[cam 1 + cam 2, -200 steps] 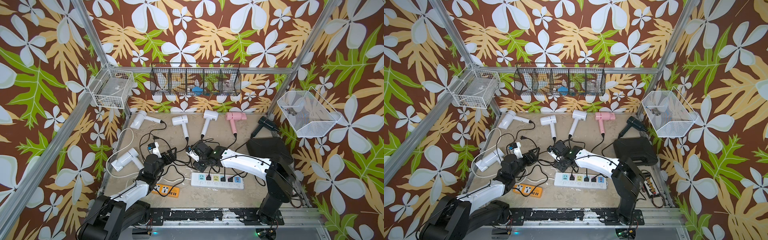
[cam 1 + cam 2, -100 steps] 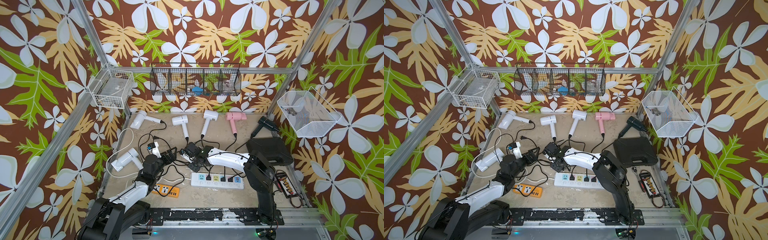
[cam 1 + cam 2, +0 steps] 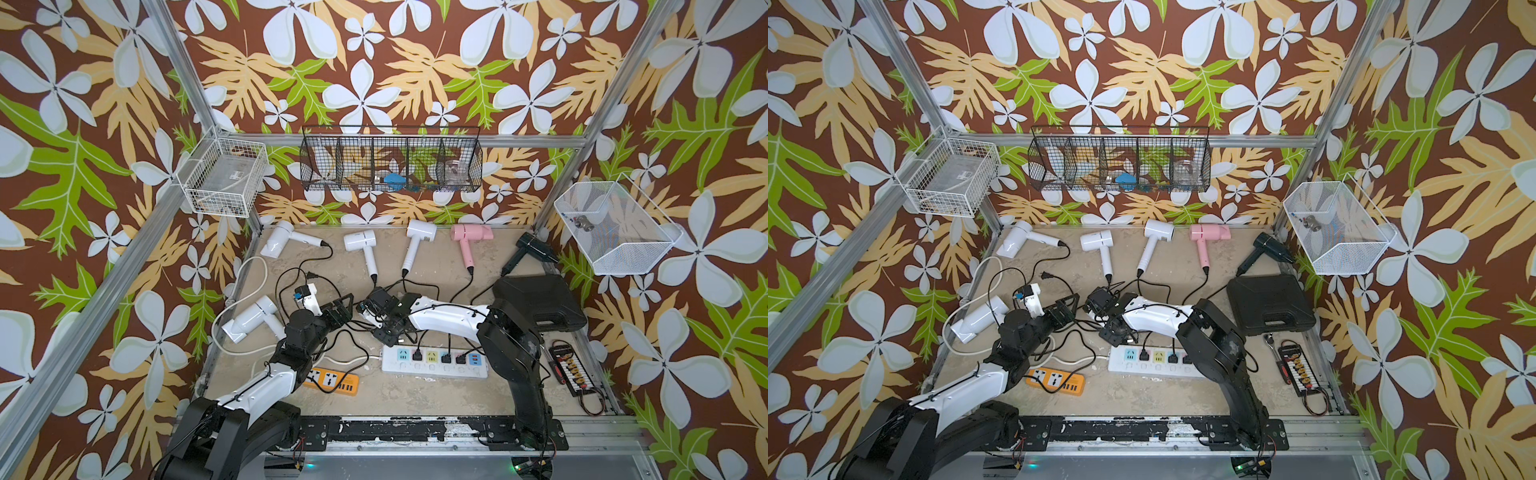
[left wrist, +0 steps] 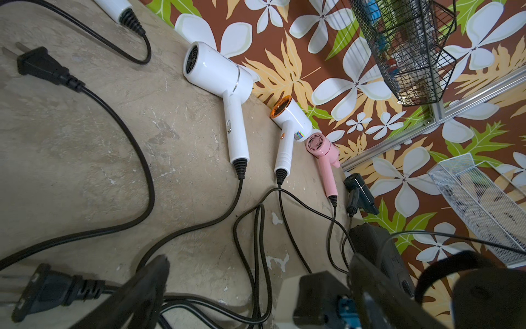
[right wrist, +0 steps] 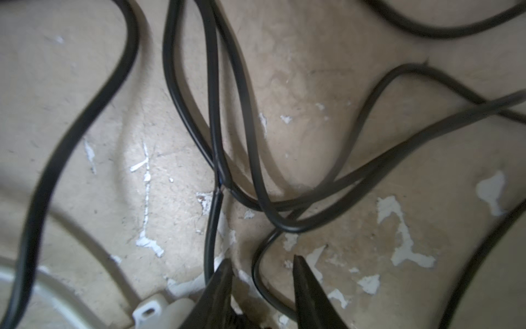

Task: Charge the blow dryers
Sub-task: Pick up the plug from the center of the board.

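Scuffed beige worktop (image 3: 415, 399): four white plastic blow dryers (image 3: 279, 242) (image 3: 360, 242) (image 3: 421, 230) (image 3: 253, 320), one pink dryer (image 3: 471, 232), one black dryer (image 3: 536, 248). Left tool (image 4: 256, 265) spread wide; right tool (image 5: 260, 265) parted, seemingly straddling a black cord (image 5: 255, 275).

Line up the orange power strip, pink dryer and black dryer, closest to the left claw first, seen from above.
From the left claw:
1. Orange power strip, near the front edge.
2. Pink dryer, by the back wall.
3. Black dryer, far right corner.
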Robot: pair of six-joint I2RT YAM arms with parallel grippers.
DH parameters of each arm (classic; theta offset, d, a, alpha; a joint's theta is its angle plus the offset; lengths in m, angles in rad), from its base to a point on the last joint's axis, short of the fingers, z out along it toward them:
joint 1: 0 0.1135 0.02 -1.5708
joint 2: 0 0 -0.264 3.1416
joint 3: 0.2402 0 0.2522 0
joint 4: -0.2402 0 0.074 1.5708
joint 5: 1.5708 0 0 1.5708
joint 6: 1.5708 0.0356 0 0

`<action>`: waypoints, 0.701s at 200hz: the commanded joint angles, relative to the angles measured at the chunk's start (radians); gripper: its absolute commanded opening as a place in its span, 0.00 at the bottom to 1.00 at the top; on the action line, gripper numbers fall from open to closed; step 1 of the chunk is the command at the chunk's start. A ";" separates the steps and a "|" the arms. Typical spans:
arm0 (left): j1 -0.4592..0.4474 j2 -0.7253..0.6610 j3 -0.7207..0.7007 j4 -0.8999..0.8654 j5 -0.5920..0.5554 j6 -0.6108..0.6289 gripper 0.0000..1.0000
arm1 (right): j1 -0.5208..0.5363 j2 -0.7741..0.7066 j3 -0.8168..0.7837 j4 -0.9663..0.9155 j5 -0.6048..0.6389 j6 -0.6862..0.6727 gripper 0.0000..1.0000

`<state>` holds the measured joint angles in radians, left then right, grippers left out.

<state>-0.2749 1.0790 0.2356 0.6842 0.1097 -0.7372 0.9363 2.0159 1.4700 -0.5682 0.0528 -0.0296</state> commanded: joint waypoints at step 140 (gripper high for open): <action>0.002 -0.030 -0.010 0.009 -0.021 0.004 1.00 | 0.001 0.042 -0.052 0.071 -0.112 0.028 0.31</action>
<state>-0.2749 1.0531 0.2264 0.6842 0.0940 -0.7368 0.9363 2.0377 1.4101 -0.5056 -0.0521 -0.0051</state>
